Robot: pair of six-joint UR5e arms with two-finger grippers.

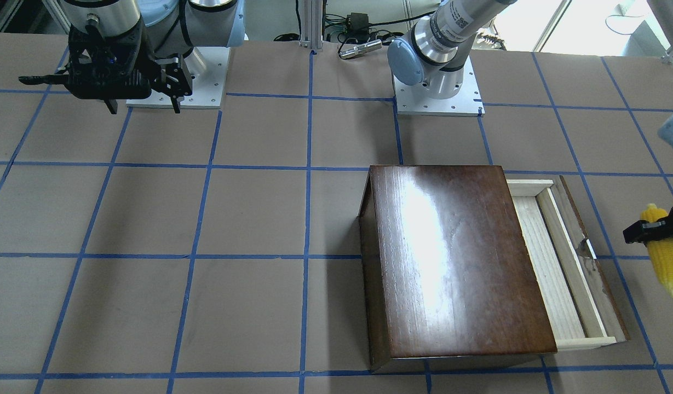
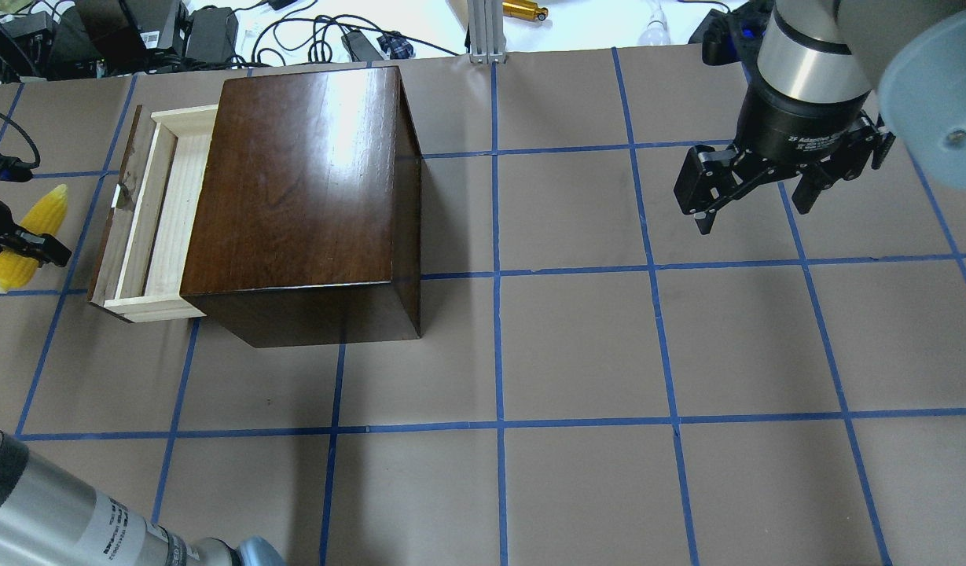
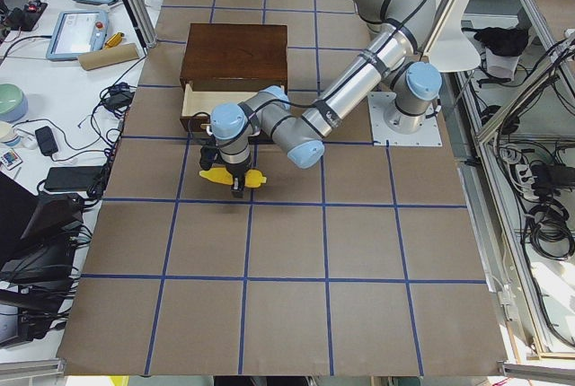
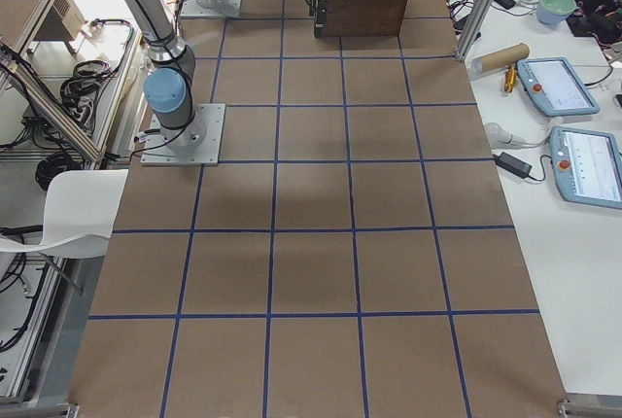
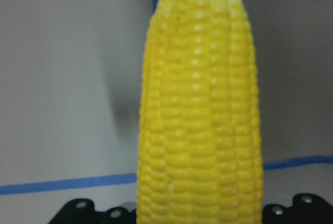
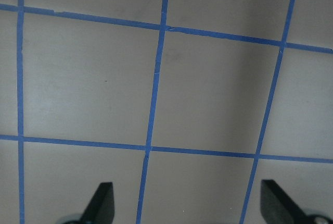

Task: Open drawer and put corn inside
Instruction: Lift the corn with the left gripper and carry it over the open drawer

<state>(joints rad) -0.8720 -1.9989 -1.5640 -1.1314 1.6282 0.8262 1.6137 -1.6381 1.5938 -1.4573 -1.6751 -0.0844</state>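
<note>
The dark glossy box (image 1: 451, 257) stands on the table, and it also shows in the overhead view (image 2: 302, 181). Its pale wooden drawer (image 1: 550, 262) is pulled partly out and looks empty; the overhead view (image 2: 164, 212) shows it too. My left gripper (image 1: 656, 230) is shut on the yellow corn (image 1: 665, 257) and holds it above the table just beyond the drawer's dark front panel. The corn also shows in the overhead view (image 2: 27, 236) and fills the left wrist view (image 5: 200, 120). My right gripper (image 2: 754, 216) is open and empty, raised far from the box.
The table is brown paper with a blue tape grid. The arm bases (image 1: 437, 101) sit at the robot's edge. Cables, power bricks and a gold cylinder (image 2: 524, 10) lie past the far edge. The right wrist view shows bare table between the open fingers (image 6: 101, 200).
</note>
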